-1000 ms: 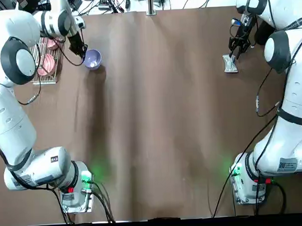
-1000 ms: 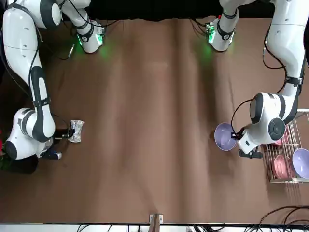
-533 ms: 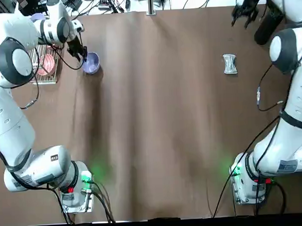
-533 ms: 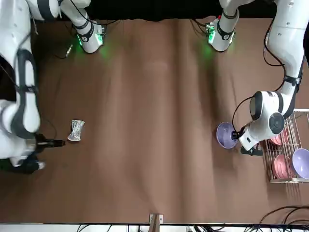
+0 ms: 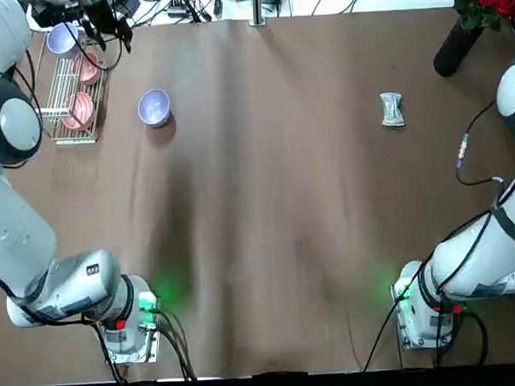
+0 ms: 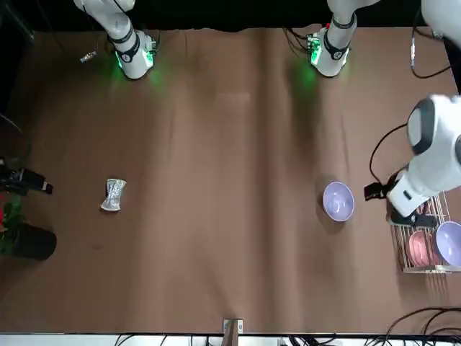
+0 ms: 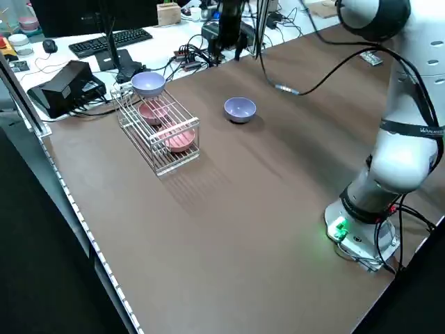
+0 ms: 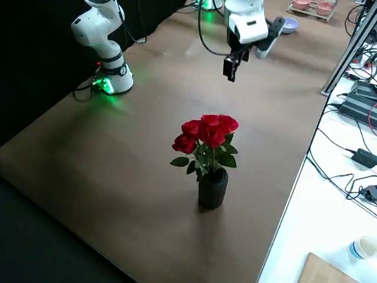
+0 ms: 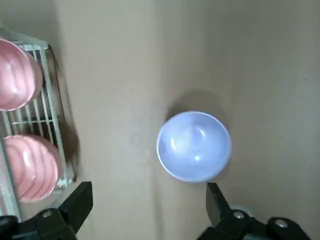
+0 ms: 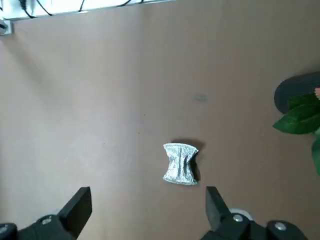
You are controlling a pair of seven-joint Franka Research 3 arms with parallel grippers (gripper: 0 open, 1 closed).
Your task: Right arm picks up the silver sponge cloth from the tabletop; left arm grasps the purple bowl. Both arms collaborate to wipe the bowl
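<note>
The left pincer (image 9: 150, 207), spread apart and empty, hangs over the rack (image 7: 158, 132) side of the tabletop (image 5: 260, 244), near the purple bowl (image 5: 155, 108), which sits upright just beside the rack. The right pincer (image 10: 150, 210), also parted and empty, is above the far right, between the sponge (image 5: 391, 109), lying on the tabletop, and the vase (image 8: 213, 188); labels on both arms are too small to read.

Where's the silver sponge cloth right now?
In the top view, the silver sponge cloth lies on the tabletop toward the robot's right, its nearest neighbour the dark vase of red roses.
</note>
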